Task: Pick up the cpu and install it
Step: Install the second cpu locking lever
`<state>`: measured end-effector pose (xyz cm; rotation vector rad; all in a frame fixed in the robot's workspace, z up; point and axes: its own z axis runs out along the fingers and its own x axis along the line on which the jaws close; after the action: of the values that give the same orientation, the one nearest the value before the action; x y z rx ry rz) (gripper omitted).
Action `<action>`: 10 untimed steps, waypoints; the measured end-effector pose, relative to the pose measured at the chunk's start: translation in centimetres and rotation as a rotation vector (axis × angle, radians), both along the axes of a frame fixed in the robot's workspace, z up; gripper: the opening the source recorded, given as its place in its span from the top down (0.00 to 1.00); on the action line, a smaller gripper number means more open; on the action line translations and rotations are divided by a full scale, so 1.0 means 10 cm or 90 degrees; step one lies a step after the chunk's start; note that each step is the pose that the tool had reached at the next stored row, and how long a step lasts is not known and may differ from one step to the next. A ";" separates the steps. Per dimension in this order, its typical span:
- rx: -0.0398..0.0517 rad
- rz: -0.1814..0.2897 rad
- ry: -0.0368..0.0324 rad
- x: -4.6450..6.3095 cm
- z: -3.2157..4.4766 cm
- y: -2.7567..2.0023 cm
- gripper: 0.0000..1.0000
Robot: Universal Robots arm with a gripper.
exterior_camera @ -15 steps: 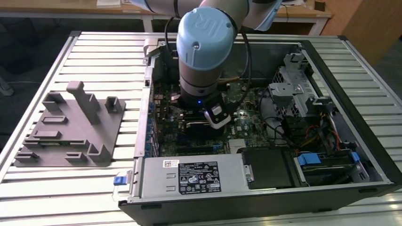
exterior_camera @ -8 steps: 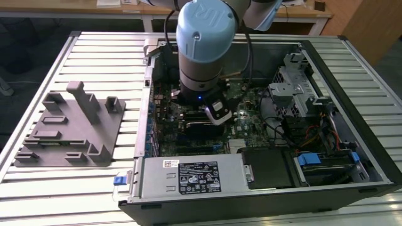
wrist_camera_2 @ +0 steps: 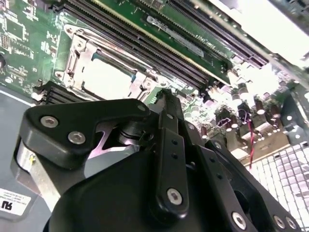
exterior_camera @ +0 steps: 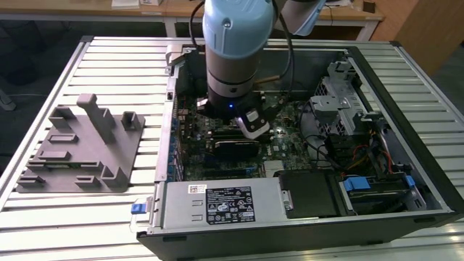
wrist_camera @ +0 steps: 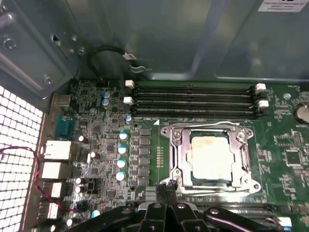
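The cpu (wrist_camera: 211, 154) lies flat inside the metal-framed socket (wrist_camera: 175, 147) of the green motherboard, its pale silvery top facing up. It also shows in the second wrist view as the cpu (wrist_camera_2: 104, 77), just beyond my fingertips. My gripper (wrist_camera: 166, 186) hovers beside the socket's corner. Its black fingers (wrist_camera_2: 166, 125) are pressed together with nothing between them. In the exterior view my arm (exterior_camera: 232, 70) reaches straight down into the open computer case (exterior_camera: 163, 163), over the middle of the motherboard.
A grey plastic tray with upright posts (exterior_camera: 83, 147) sits on the slatted table at the exterior view's left. Inside the case are memory slots (wrist_camera: 193, 99) beside the socket, a power supply (exterior_camera: 217, 204) at the front, a drive cage (exterior_camera: 340, 103) and loose cables.
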<state>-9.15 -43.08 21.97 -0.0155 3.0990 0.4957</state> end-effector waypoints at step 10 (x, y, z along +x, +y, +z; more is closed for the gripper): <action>-0.0518 -0.019 0.0002 0.08 0.022 0.017 0.89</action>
<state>-8.36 -42.91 22.19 0.0310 3.1125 0.3686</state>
